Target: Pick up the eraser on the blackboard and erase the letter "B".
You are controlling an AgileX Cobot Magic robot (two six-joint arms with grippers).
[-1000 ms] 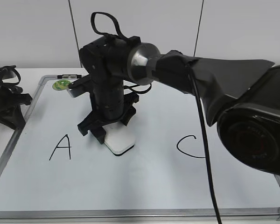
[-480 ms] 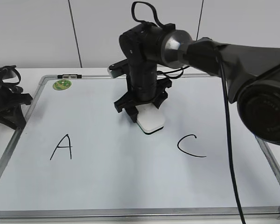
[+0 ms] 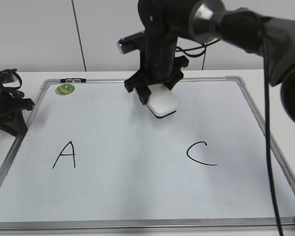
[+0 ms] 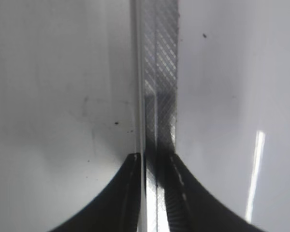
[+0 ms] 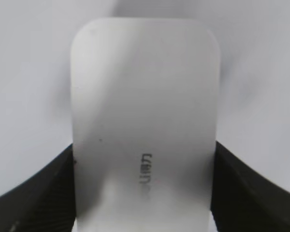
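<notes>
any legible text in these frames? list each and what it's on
"A" in black marker on the blackboard, left side.
"C" in black marker, right side of it.
Grey lettering on the eraser held in the right gripper: too blurred to read.
Green sticker: print too small to read.

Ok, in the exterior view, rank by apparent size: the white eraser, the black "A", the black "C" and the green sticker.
1. Flat white plastic eraser, held in the right fingers.
2-3. Hand-drawn black marker "C" and "A": they look alike, so no ranking.
4. Small round green sticker, though it sits farther from the camera.
</notes>
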